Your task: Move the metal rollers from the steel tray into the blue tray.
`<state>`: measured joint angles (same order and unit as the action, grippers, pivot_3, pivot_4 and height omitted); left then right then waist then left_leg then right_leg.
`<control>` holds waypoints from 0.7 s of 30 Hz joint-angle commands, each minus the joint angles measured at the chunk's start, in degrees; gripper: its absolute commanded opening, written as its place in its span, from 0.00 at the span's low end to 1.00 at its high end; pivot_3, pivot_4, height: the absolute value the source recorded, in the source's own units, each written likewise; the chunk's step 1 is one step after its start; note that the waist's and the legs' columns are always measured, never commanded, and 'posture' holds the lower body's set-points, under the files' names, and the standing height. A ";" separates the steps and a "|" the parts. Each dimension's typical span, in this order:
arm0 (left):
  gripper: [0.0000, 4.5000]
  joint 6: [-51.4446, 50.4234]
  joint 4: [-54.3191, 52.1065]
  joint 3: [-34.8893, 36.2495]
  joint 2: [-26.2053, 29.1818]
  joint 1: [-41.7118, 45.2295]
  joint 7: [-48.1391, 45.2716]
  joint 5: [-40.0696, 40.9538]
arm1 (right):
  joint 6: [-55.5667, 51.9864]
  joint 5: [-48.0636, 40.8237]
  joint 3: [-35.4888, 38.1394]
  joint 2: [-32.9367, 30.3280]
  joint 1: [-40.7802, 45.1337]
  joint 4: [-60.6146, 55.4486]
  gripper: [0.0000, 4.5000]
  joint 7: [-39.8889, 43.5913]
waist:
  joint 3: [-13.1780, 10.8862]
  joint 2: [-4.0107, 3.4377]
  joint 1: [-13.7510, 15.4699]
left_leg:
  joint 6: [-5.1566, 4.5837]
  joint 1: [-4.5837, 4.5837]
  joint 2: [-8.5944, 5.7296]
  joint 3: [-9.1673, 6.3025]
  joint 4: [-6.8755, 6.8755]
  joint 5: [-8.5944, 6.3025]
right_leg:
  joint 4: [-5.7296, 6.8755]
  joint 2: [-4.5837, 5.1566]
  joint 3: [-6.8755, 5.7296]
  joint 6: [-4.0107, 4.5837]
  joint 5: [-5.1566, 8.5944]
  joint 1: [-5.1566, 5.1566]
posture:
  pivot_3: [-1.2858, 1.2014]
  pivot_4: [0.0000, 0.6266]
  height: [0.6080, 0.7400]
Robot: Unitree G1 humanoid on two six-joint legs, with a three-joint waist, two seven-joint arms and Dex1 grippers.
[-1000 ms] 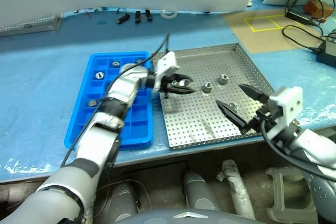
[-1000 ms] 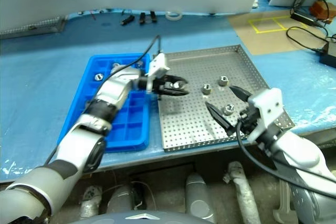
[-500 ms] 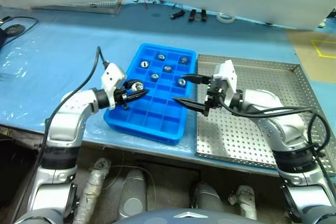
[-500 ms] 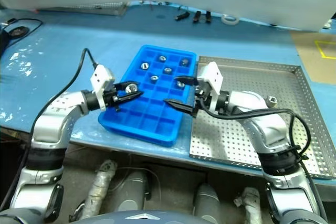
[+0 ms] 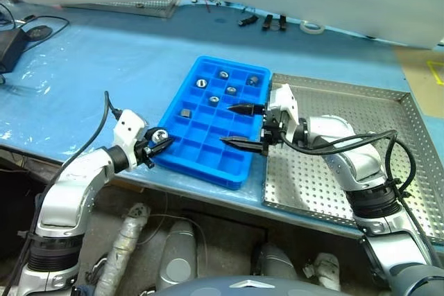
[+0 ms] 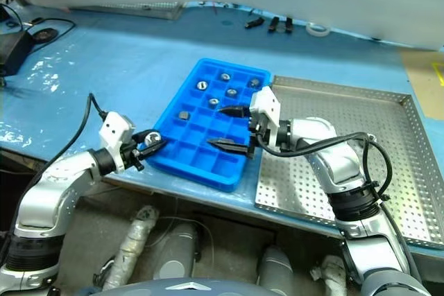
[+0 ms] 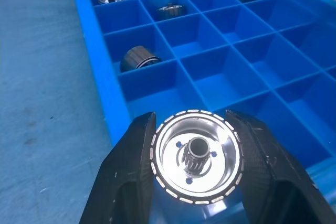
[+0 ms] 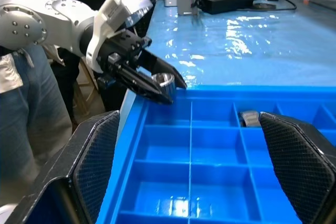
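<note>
My left gripper (image 5: 157,143) is shut on a shiny metal roller (image 7: 197,156) and hovers at the blue tray's (image 5: 182,160) near-left rim. Several other metal rollers (image 5: 223,74) lie in the tray's far compartments, and one more (image 7: 137,59) lies nearer. My right gripper (image 5: 241,127) stands open over the tray's right side, its jaws wide apart with nothing between them. In the right wrist view it faces the left gripper (image 8: 152,83) and its roller (image 8: 165,81). The steel tray (image 5: 388,112) lies right of the blue one, with my right arm stretched over it.
The blue-covered table carries a cable and black adapter (image 5: 14,46) at the far left. Small black tools (image 5: 274,22) and a tape ring (image 5: 312,28) lie at the back. A person in jeans (image 8: 21,108) stands beyond the table's left end.
The view has swung left. My left gripper carried the roller from the steel tray across the blue tray to its near-left rim. My right gripper swung left over the blue tray, still open.
</note>
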<state>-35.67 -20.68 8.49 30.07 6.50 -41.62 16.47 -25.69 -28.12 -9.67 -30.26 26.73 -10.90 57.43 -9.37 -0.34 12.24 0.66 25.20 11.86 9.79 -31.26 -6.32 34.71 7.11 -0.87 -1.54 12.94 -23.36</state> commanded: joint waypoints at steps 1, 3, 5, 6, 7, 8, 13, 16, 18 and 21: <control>0.38 1.49 -1.11 -0.46 0.65 -0.96 0.51 0.55 | 0.59 -0.57 1.96 -1.02 -0.85 -4.00 1.00 0.17 | 0.00 0.00 0.03 | 0.00 -0.01 -0.01 0.00 0.00 0.00 | 0.00 0.01 0.01 -0.01 0.00 0.01 | 0.66 0.24 1.00; 0.38 1.33 -0.45 -1.68 0.29 -0.55 0.72 0.78 | 0.31 -0.73 2.22 -1.27 -1.16 -4.69 1.00 -0.30 | 0.00 0.00 0.01 | 0.00 -0.03 0.00 0.00 0.00 0.00 | 0.02 -0.01 0.04 -0.01 0.00 -0.01 | 0.66 0.24 1.00; 0.38 0.96 0.22 -2.52 0.35 -0.06 0.50 1.17 | 0.07 -0.72 2.38 -1.25 -1.27 -4.99 1.00 -0.76 | 0.01 0.00 0.01 | 0.02 -0.09 0.00 0.00 0.03 0.01 | 0.05 -0.02 0.09 -0.01 0.00 -0.01 | 0.65 0.24 1.00; 0.46 0.63 0.90 -2.71 0.23 0.49 0.59 1.42 | -0.07 -0.63 2.39 -1.16 -1.30 -5.11 1.00 -1.12 | 0.01 0.00 -0.02 | 0.02 -0.10 0.00 0.00 0.05 0.01 | 0.05 -0.02 0.09 -0.01 0.00 -0.01 | 0.65 0.24 1.00; 0.54 0.61 1.60 -2.94 0.33 0.92 0.67 1.34 | -0.23 -0.56 2.39 -1.04 -1.32 -5.22 1.00 -1.49 | 0.01 0.00 -0.07 | 0.03 -0.11 -0.01 0.00 0.05 0.02 | 0.05 -0.02 0.10 -0.01 0.00 0.00 | 0.65 0.24 1.00; 0.59 0.82 2.15 -3.17 0.57 1.21 0.70 1.16 | -0.33 -0.46 2.38 -0.97 -1.36 -5.31 1.00 -1.84 | 0.01 0.00 -0.11 | 0.04 -0.11 -0.01 0.00 0.05 0.02 | 0.05 -0.02 0.11 -0.01 0.00 -0.01 | 0.65 0.24 1.00; 0.97 1.50 4.56 -2.99 1.74 3.02 0.72 1.27 | -0.87 -0.62 2.57 -1.05 -1.67 -6.14 1.00 -3.11 | 0.02 0.00 -0.43 | 0.06 -0.13 -0.02 0.01 0.04 0.04 | 0.06 -0.03 0.14 -0.01 0.00 -0.02 | 0.64 0.24 1.00; 0.99 1.82 5.30 -3.16 1.83 5.36 0.14 2.23 | -1.14 -0.71 3.02 -1.23 -2.27 -6.96 1.00 -3.99 | 0.02 0.00 -0.48 | 0.06 -0.12 -0.01 0.01 0.04 0.04 | 0.07 -0.04 0.14 -0.01 0.00 -0.03 | 0.63 0.24 1.00; 0.99 2.80 6.37 -3.77 1.28 7.62 0.35 2.03 | -1.46 -0.79 3.53 -1.29 -2.87 -7.95 1.00 -4.89 | 0.01 0.00 -0.39 | 0.07 -0.10 -0.02 0.01 0.04 0.05 | 0.06 -0.04 0.15 -0.01 0.00 -0.05 | 0.62 0.24 1.00; 0.99 4.76 9.16 -5.24 0.29 11.23 0.35 1.37 | -2.04 -0.62 4.30 -1.29 -3.83 -9.76 1.00 -6.71 | 0.02 0.00 -0.61 | 0.07 -0.08 -0.04 0.02 -0.01 0.06 | 0.06 -0.04 0.15 -0.01 0.00 -0.04 | 0.60 0.24 1.00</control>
<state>-33.25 -12.31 3.99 30.81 15.47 -41.07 17.93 -27.64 -28.14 -7.44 -31.32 23.48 -17.26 51.93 -9.35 -0.34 11.63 0.73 25.12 11.83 9.81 -31.27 -6.26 34.77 7.08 -0.72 -1.55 12.93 -23.41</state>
